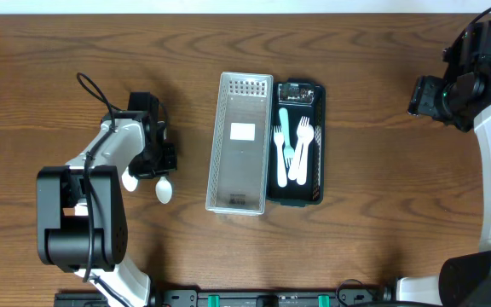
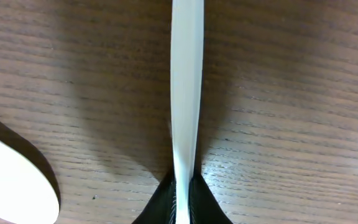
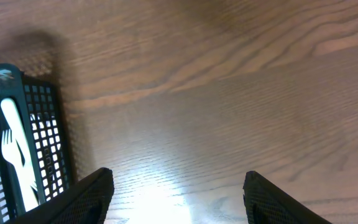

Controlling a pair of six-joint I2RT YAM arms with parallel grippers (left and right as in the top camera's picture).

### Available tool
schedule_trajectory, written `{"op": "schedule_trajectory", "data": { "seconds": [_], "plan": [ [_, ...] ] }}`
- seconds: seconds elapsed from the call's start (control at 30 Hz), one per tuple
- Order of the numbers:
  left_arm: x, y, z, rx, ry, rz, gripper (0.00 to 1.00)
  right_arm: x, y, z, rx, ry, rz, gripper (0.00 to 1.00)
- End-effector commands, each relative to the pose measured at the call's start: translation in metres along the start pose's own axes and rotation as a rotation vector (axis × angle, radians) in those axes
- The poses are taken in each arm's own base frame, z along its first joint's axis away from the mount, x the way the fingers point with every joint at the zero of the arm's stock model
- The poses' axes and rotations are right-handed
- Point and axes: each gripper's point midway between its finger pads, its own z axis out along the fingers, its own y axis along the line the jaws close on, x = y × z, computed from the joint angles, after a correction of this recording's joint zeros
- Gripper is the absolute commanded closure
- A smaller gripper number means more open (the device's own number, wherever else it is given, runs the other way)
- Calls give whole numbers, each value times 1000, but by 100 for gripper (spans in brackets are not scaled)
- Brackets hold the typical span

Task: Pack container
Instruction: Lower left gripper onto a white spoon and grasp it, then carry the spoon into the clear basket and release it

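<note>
White spoon (image 2: 185, 93) sits at the left of the table (image 1: 382, 213), well apart from the grey tray (image 1: 215, 145). The left gripper (image 2: 182, 198) is pressed together on its handle — a thin pinch. A second spoon (image 2: 11, 180) lies just beside.

Recommended: lift straight up before travelling right, so the neighbour is not dragged, and keep the handle level. The black tray (image 1: 320, 128), which holds forks (image 1: 303, 136), is the likely destination. The right gripper (image 3: 179, 199) hangs spread at far right — holding nothing.
</note>
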Motion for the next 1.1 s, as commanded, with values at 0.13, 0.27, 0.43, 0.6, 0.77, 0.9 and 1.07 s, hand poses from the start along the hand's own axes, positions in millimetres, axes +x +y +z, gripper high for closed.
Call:
{"op": "schedule_trajectory", "data": {
  "seconds": [0.13, 0.27, 0.43, 0.6, 0.77, 0.9, 1.07],
  "plan": [
    [8, -3, -1, 12, 35, -3, 94, 3, -1, 3, 3, 13, -15, 30],
    [-8, -11, -45, 24, -38, 12, 94, 3, -1, 3, 3, 12, -15, 29],
    [-19, -47, -126, 60, -204, 111, 94, 2, -1, 3, 3, 10, -15, 30],
    [-9, -104, -181, 127, -380, 277, 94, 2, -1, 3, 3, 10, -15, 30],
    [6, -151, -180, 179, -402, 341, 94, 2, -1, 3, 2, 9, -15, 30],
    [6, -176, -156, 185, -374, 382, 94, 2, -1, 3, 2, 8, -15, 30],
    [6, -191, -115, 152, -286, 415, 93, 2, -1, 3, 2, 10, -15, 30]
  ]
}}
